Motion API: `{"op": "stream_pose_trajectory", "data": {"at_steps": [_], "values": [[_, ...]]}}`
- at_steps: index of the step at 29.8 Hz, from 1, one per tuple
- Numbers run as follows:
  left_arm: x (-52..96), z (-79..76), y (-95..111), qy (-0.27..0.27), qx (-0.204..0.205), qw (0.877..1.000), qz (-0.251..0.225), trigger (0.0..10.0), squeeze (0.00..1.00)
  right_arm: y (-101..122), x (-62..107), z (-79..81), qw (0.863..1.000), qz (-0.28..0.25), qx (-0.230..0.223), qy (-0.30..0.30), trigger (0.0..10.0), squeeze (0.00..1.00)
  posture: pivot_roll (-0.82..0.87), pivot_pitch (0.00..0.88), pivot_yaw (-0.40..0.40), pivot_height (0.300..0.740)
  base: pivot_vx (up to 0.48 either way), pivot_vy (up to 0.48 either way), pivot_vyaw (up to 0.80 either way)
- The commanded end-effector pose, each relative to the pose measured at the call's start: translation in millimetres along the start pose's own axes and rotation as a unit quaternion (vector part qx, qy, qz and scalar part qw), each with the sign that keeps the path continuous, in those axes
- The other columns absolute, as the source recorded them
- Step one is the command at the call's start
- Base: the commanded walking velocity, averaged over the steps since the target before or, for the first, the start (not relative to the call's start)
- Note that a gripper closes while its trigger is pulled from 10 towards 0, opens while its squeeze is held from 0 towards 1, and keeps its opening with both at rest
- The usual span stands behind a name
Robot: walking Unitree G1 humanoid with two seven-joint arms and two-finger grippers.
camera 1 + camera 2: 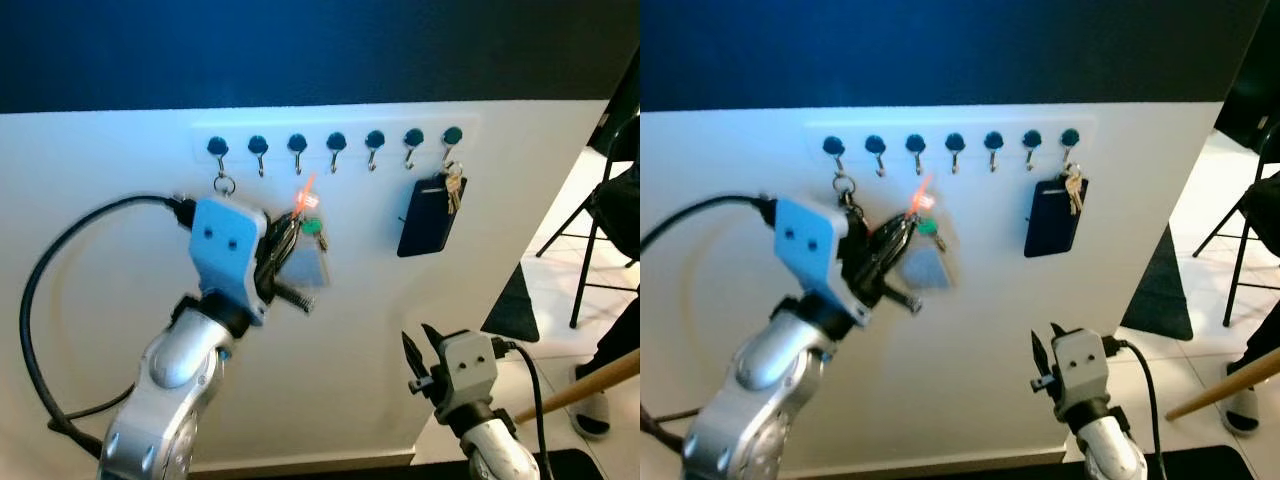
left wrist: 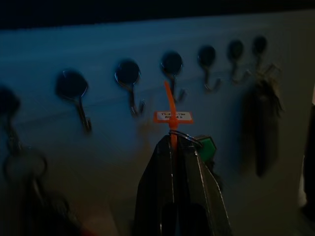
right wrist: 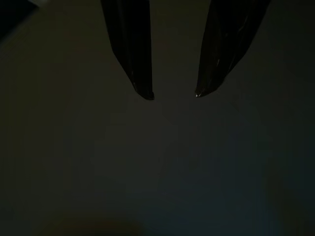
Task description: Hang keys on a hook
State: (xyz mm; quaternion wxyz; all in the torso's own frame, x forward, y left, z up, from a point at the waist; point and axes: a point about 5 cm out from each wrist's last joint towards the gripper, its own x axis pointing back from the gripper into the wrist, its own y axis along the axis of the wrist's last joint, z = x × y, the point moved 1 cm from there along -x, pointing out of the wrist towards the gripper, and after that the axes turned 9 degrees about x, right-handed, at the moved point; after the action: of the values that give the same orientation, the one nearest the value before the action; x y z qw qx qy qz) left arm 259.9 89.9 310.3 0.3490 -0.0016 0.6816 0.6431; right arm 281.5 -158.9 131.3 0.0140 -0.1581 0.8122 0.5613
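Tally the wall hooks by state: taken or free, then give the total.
Taken hooks: 2 (the far-left hook carries a metal ring; the far-right hook carries a key bunch with a dark fob)
Free hooks: 5 (first of them)
Total: 7
The left gripper, shut on the orange-tagged keys, holds them below the row, not yet on any hook.

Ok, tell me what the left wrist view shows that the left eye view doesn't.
Only the left wrist view shows up close the left end effector closed on the key ring, under the orange tag.

Only the left eye view shows the right end effector idling low, a folding chair, and the wall below.

Both show the hook row and the dark pouch already hanging.
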Motion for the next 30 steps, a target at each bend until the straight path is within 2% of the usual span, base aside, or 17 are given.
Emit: {"op": "stream_pose_trajectory", "data": {"at_steps": [1,4,13,18,29,30], "values": [[-2.6,1.8,-2,0.009,0.006,1.0,0.008,10.0,0.0,1,1.5,-0.4,1.0,0.004,-0.003,-0.004,10.0,0.0,0.06,0.183,0.05,0.74,0.0,0.0,0.0],[-13.1,8.2,0,0.026,-0.011,1.0,0.009,10.0,0.0,5,-2.0,-0.3,1.0,-0.003,-0.006,-0.006,10.0,0.0,0.06,0.181,0.054,0.74,0.0,0.0,0.0],[-23.1,16.4,6,0.053,-0.034,0.998,-0.01,10.0,0.0,7,-4.3,1.6,1.0,-0.006,-0.008,-0.006,10.0,0.0,0.06,0.179,0.056,0.74,0.0,0.0,0.0],[-28.6,18.7,19,0.059,-0.015,0.997,-0.039,10.0,0.0,7,-4.2,2.4,1.0,-0.004,-0.009,-0.005,10.0,0.0,0.05,0.178,0.056,0.74,0.0,0.0,0.0],[-28.0,17.0,25,0.043,-0.001,0.998,-0.054,10.0,0.0,7,-3.7,1.7,1.0,-0.002,-0.008,-0.006,10.0,0.0,0.05,0.177,0.055,0.74,0.0,0.0,0.0],[-20.7,13.6,25,0.017,0.002,0.999,-0.048,10.0,0.0,5,-2.9,0.0,1.0,0.0,-0.005,-0.005,10.0,0.0,0.05,0.179,0.047,0.74,0.0,0.0,0.0]]}}
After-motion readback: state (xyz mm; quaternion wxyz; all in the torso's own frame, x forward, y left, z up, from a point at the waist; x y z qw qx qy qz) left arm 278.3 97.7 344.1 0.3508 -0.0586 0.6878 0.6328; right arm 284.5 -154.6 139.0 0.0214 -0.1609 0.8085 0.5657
